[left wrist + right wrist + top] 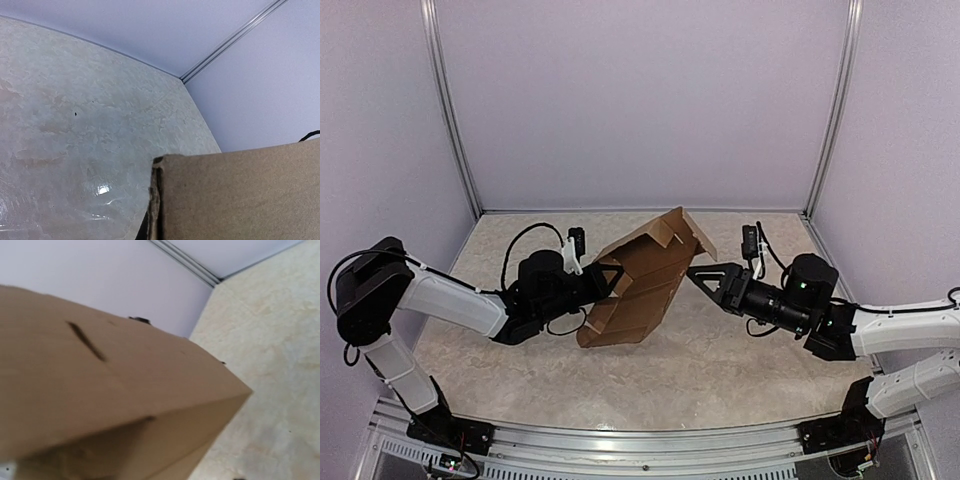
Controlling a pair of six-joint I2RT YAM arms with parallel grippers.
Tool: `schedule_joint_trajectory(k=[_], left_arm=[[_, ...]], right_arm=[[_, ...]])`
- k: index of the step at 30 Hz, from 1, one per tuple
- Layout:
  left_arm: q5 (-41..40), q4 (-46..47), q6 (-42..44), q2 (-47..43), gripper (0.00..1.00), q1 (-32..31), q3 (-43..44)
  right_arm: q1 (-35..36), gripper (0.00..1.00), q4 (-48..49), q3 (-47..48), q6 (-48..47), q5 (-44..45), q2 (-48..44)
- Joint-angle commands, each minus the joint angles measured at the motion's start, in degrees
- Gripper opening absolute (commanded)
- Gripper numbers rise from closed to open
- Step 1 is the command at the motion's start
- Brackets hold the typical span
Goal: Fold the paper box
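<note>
Presumably for folding, the brown cardboard box (645, 285) was pinched by the left gripper (611, 279). Finger spread of the right gripper (696, 272) could not be told.

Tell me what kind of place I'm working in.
Probably a lab robot test cell: plain lilac wall panels joined by metal corner strips, a marble-patterned tabletop, and an aluminium mounting rail along the near edge.

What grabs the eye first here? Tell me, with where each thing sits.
A half-folded brown cardboard paper box stands tilted at the middle of the pale marbled table. The left arm's black fingers pinch its left edge, while the right arm's black fingers point at its right side.
</note>
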Motion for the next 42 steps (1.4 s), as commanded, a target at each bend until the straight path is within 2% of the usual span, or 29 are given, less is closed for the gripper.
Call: schedule_joint_trajectory(k=[1,9,28,35,42], left_arm=[[0.54,1.85,0.08,0.15,0.0,0.61,-1.24],[2.27,4.15,0.55,0.18,0.0,0.7,-1.64],[2.22,3.67,2.56,0.11,0.0,-1.12,-0.7],[1.8,2.11,3.89,-0.95,0.0,-1.32,0.16],[0.47,0.54,5.68,-1.74,0.0,-2.1,0.74]], right_arm=[[-0.58,0.58,1.31,1.36,-0.48,-0.99,-1.33],[-0.59,0.57,0.19,1.29,-0.39,-0.02,-2.82],[-0.56,0.52,4.43,4.41,0.45,-2.08,2.38],[-0.59,0.41,4.76,3.81,1.26,-2.09,3.44],[-0.6,0.23,5.0,3.81,1.33,-2.26,3.83]])
